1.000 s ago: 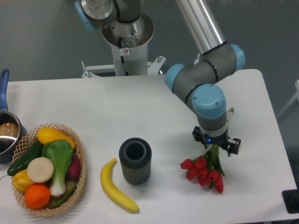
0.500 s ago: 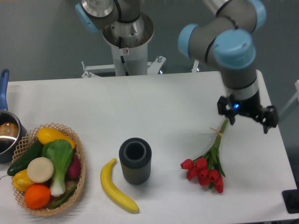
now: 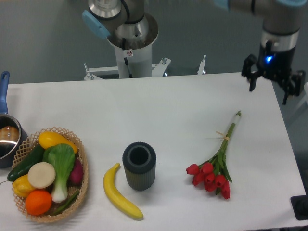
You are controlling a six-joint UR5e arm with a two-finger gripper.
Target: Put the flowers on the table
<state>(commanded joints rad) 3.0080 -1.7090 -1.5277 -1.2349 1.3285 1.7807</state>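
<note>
White table (image 3: 144, 110) w/ grey wall behind. Far left: blue-handled pot (image 3: 6, 137) at the edge, then wicker basket (image 3: 82, 166) of veg and fruit. Twd centre: banana (image 3: 120, 195) just beside dark ribbed cup (image 3: 139, 165), upright, open top. Right of centre: flowers (image 3: 216, 166) lie flat on table, red buds twd front, stems pointing back-right. Gripper (image 3: 268, 82) up high at far right, fingers apart, holding nothing, well apart from flowers.
</note>
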